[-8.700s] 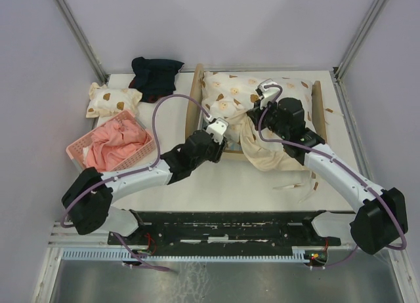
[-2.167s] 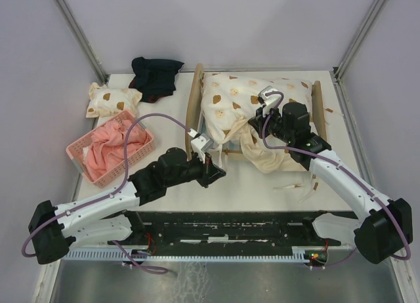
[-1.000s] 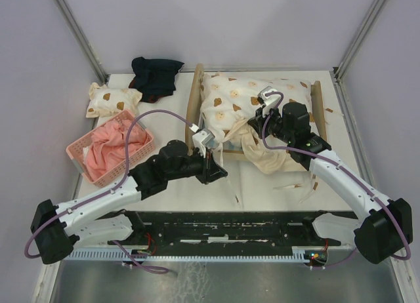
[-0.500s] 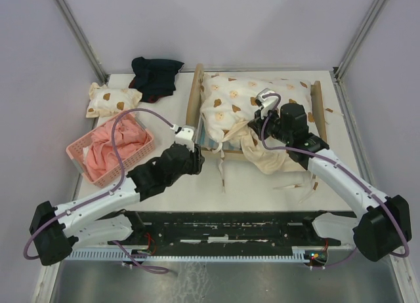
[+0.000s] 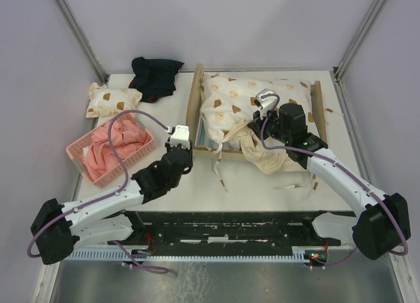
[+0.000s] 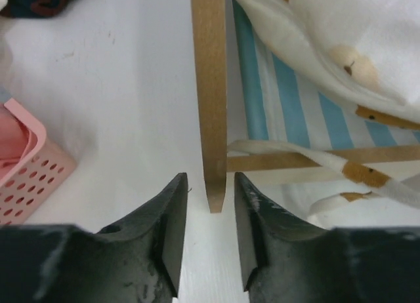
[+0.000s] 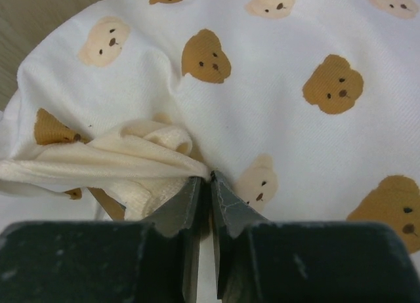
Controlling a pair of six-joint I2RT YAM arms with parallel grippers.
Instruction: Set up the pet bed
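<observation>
The left claw stands partly spread, its two dark fingers well short of pressed together; the near end of the pet bed's left end board pokes into the gap between the tips, with a sliver of white counter showing on either side, so it holds nothing. Just past that board the wrist view shows the blue-and-white striped mattress, a plywood side rail and a cream tie with brown ends draped over the rail. The right claw is nearly pressed together, only a thin dark slit between its tips; those tips sit against a bunched fold of the cream bear-print quilt, and I cannot tell whether any cloth is nipped in the slit or merely touching it. From above, the pet bed sits at the far middle of the counter, its end boards upright to left and right; the quilt is heaped over most of the mattress and spills over the near rail onto the counter under the right arm. To the left, apart from the bed, stands a pink basket with pink cloth in it; beyond it lie a small bear-print pillow and a dark bundle of cloth.
</observation>
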